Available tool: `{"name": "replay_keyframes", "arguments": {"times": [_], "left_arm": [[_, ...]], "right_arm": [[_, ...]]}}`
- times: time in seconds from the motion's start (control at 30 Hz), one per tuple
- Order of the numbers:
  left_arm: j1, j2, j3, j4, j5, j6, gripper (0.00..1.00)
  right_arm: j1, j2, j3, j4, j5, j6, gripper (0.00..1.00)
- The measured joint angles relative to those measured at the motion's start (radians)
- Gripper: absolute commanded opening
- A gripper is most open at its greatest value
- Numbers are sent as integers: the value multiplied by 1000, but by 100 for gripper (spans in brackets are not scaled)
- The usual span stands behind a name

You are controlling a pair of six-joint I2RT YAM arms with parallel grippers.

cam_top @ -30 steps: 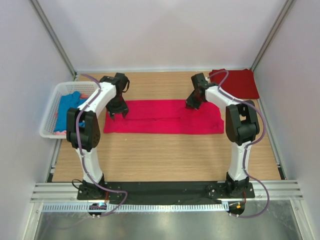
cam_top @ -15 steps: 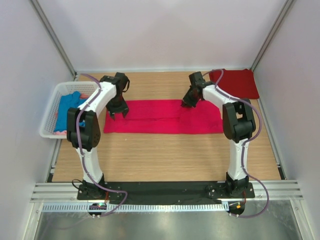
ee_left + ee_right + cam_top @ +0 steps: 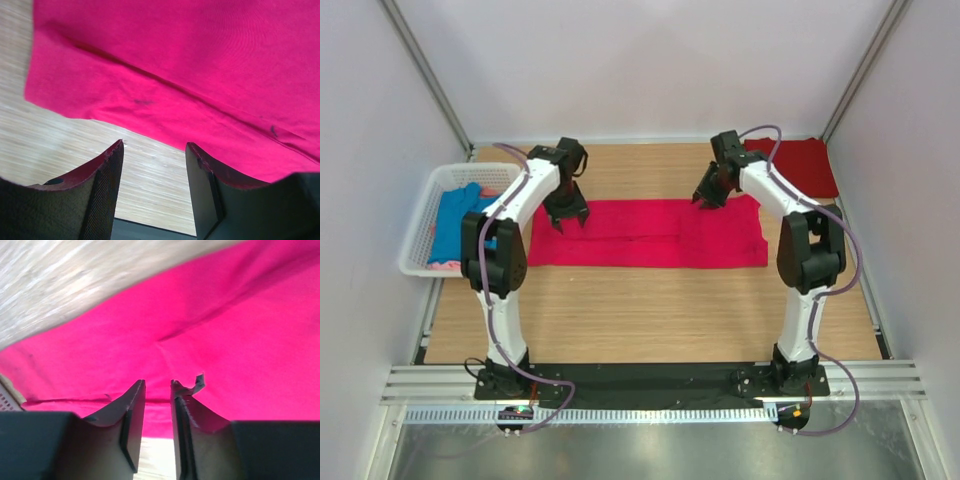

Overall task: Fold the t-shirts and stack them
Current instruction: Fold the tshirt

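Note:
A bright pinkish-red t-shirt (image 3: 650, 233) lies folded into a long flat band across the middle of the table. My left gripper (image 3: 568, 218) hangs open and empty over the band's far-left part. In the left wrist view the gripper (image 3: 154, 145) has bare wood between its fingers, at the edge of the shirt (image 3: 190, 60). My right gripper (image 3: 705, 198) is over the band's far edge, right of centre. In the right wrist view the gripper (image 3: 157, 382) is open by a narrow gap, with nothing in it, just above the shirt (image 3: 200, 325). A darker red t-shirt (image 3: 802, 166) lies folded at the far right.
A white lattice basket (image 3: 470, 168) stands at the left edge, holding a blue t-shirt (image 3: 455, 222) and a bit of pale pink cloth (image 3: 440, 266). Grey walls close in the table on three sides. Bare wood (image 3: 650, 310) lies in front of the band.
My left gripper has moved right and farther along the shirt's far-left part. My right gripper has shifted a little toward the far edge. The shirt lies as before.

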Motion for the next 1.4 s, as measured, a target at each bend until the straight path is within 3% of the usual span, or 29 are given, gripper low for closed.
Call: {"name": "replay_keyframes", "arguments": {"times": [0.27,0.43,0.63,0.97,1.23,1.4], "left_arm": [[-19,60,16,4,43,11,54],[-19,66,19,2,46,22,54],[-19,76,26,-2,44,25,55],[-14,113,42,-37,-11,34,55],[-11,113,92,-47,6,55,55],[-11,112,87,-48,14,73,55]], "right_arm": [[-148,-104,-154,-157,142,1,22],[-230,-170,-299,-211,221,18,21],[-234,-205,-407,-203,254,28,18],[-246,-202,-370,-209,320,16,18],[-230,-234,-328,-224,263,71,18],[-216,-250,-439,-149,214,126,18]]}}
